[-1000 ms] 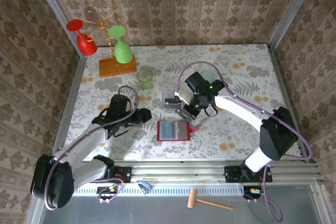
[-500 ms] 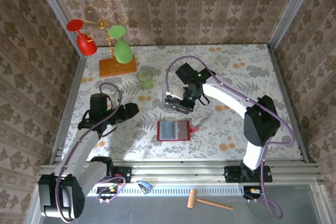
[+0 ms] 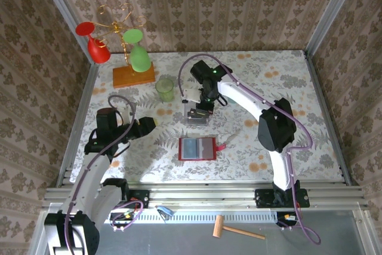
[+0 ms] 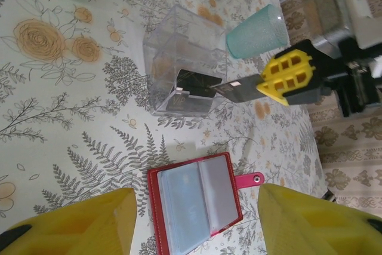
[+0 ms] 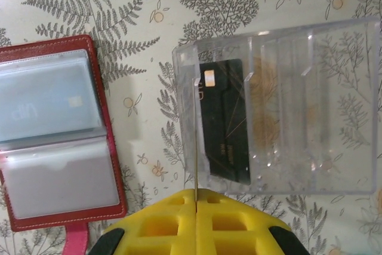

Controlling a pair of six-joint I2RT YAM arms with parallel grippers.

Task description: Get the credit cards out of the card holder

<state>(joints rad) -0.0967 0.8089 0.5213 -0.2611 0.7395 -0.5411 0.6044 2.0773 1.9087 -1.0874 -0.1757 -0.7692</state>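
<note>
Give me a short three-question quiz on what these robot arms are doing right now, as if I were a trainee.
1. True or false: the right gripper is shut on a card, held edge-on over the clear box.
2. What lies inside the clear box? A) a dark card B) a spoon C) a key ring
3. Which gripper's jaws stand open with nothing between them?

Key: 1 true; 2 A; 3 the left gripper.
</note>
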